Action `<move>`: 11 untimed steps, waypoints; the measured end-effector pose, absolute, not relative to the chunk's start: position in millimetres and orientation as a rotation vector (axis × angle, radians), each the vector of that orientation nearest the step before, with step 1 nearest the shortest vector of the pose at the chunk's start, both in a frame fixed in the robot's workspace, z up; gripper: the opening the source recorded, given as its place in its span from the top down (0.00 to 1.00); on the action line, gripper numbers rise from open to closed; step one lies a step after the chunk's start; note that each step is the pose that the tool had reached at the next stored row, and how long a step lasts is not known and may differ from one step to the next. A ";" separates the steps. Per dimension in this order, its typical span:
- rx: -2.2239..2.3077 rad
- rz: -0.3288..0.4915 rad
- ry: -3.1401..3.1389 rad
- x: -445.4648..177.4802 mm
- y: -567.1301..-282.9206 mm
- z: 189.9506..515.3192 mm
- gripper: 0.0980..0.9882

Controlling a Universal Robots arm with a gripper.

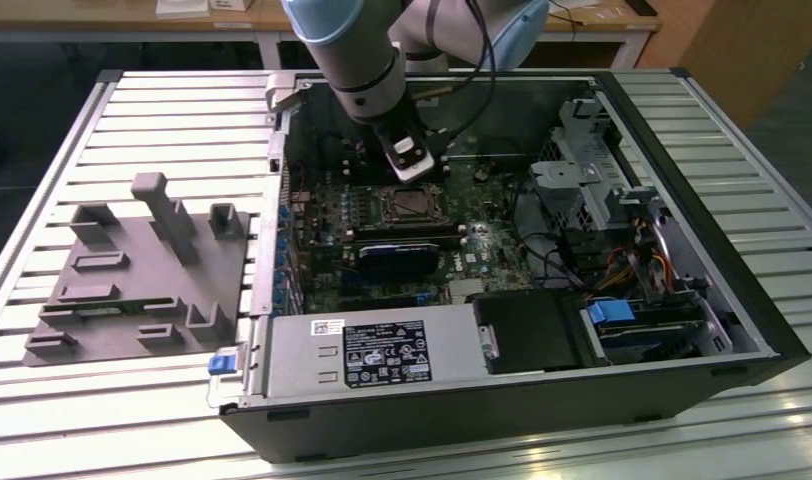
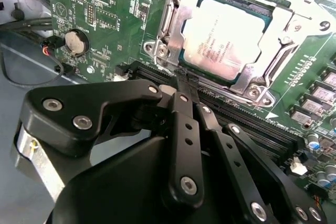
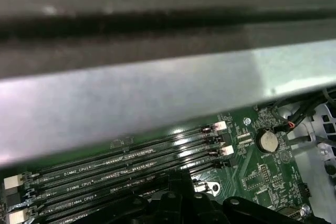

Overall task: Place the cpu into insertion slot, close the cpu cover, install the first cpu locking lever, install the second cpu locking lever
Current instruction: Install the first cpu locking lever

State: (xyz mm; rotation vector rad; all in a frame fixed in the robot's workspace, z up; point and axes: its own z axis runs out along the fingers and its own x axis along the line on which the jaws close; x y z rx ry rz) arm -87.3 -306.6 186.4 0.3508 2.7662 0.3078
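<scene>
The cpu (image 2: 226, 38) lies seated in the insertion slot (image 1: 383, 207) on the green motherboard (image 2: 113, 19), with the cpu cover (image 2: 283, 22) lying flat around it, its pale top showing through the square window. The pincer (image 2: 186, 83) hangs just beside the slot's edge, tips over the nearest long memory slots (image 2: 252, 124) and apart from the chip; its fingers (image 2: 184, 145) are pressed together, with nothing between them (a coin battery (image 2: 76, 42) sits farther off). In the exterior view the pincer (image 1: 409, 162) reaches down into the open computer case (image 1: 726, 300) on the slatted desk (image 1: 153, 100).
</scene>
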 end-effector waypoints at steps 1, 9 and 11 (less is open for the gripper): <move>0.352 0.308 2.766 -87.3 -306.6 186.0 1.00; 0.353 0.307 2.766 -87.3 -306.6 185.5 1.00; 0.353 0.307 2.766 -87.3 -306.6 187.3 1.00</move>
